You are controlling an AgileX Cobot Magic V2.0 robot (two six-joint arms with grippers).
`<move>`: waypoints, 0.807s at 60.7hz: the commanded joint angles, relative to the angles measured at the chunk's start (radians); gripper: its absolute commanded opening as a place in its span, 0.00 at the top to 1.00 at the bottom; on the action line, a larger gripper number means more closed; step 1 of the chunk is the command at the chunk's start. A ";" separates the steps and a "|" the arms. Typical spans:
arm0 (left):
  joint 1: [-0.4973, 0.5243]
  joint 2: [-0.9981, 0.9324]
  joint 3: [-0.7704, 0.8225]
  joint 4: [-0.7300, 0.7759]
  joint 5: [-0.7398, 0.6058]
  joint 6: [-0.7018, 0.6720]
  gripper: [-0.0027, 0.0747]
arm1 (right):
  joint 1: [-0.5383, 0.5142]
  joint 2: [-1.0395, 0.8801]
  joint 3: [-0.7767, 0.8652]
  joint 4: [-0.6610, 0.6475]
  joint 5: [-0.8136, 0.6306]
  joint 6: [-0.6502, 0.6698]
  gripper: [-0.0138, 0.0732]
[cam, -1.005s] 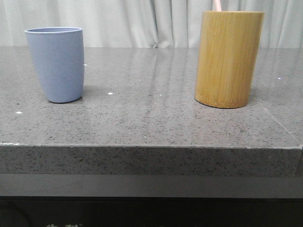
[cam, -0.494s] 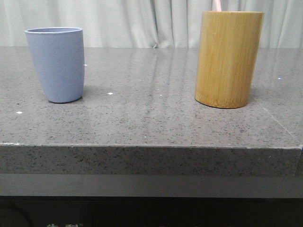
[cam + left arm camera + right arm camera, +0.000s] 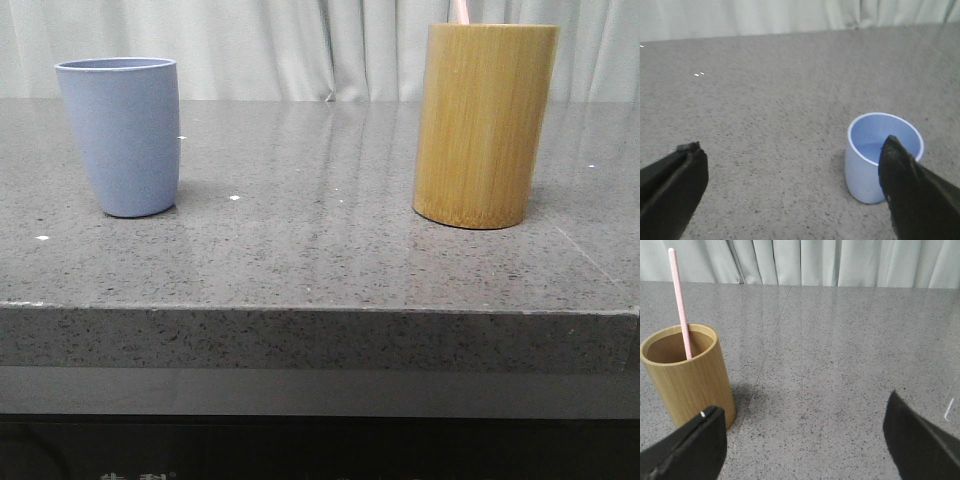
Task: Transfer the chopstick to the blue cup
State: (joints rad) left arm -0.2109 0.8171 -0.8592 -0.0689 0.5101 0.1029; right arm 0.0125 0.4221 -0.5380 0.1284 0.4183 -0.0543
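Right wrist view was where the chopstick was seen standing upright in the bamboo holder, leaning on its far wall, with the right tool held wide open above the worktop and off to the holder's side. The blue cup, empty, was seen beside the left tool, likewise spread open and gripping nothing. For a clean pick, it was judged that the right tool should be centred on the exposed shaft above the rim and closed gently before a straight lift.
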 commanded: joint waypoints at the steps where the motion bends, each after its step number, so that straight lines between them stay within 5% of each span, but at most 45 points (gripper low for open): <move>1: -0.068 0.092 -0.140 -0.008 0.042 0.045 0.09 | -0.006 0.012 -0.036 0.001 -0.080 0.000 0.10; 14: -0.237 0.306 -0.391 -0.008 0.260 0.028 0.09 | -0.006 0.012 -0.036 0.001 -0.080 0.000 0.10; 28: -0.300 0.536 -0.593 -0.010 0.481 0.028 0.09 | -0.006 0.012 -0.036 0.001 -0.079 0.000 0.10; 49: -0.307 0.753 -0.688 -0.027 0.529 0.028 0.10 | -0.006 0.012 -0.036 0.001 -0.079 0.000 0.10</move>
State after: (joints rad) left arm -0.5082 1.5760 -1.5086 -0.0832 1.0723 0.1398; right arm 0.0125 0.4221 -0.5380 0.1284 0.4183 -0.0543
